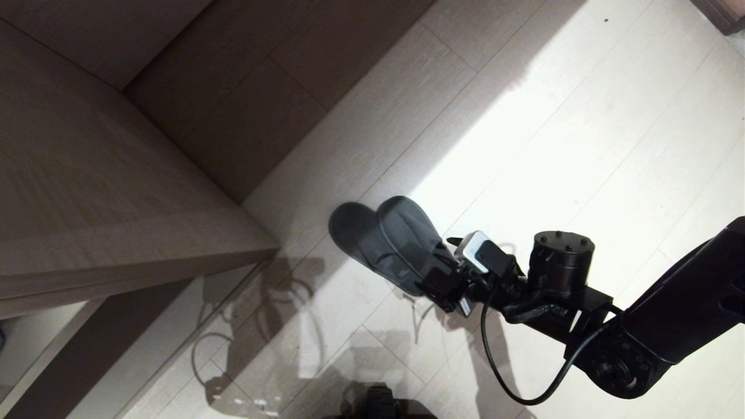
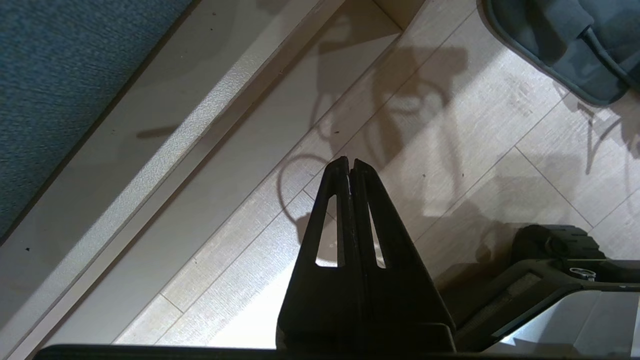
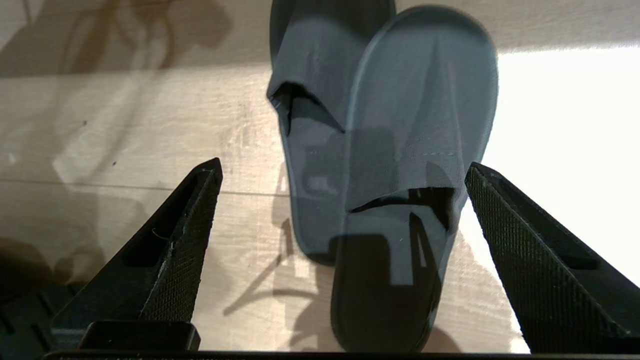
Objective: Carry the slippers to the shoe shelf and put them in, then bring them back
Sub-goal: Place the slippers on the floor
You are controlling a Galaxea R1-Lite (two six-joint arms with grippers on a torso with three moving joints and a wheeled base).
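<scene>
Two dark slate-grey slippers are lying on the pale plank floor near the middle of the head view, one overlapping the other so that the pair is forming a single stacked bundle; that overlap is probably what is letting one gripper deal with both at once. In the right wrist view the upper slipper is sitting partly over the lower one, toes pointing toward the top of the frame and the open heel ends nearest the camera. The right gripper is hovering just behind those heel ends with its fingers spread wide to either side of the pair and touching neither slipper, so nothing is being pinched. In the head view the right arm is reaching in from the lower right, its gripper sitting right at the heel end of the pair. The left gripper is hanging well above bare floor with its fingers pressed together and empty, apparently parked. A grey-beige wood-laminate unit is filling the upper left of the head view, well apart from the slippers, which are resting out on the open floor and not inside any cubby.
</scene>
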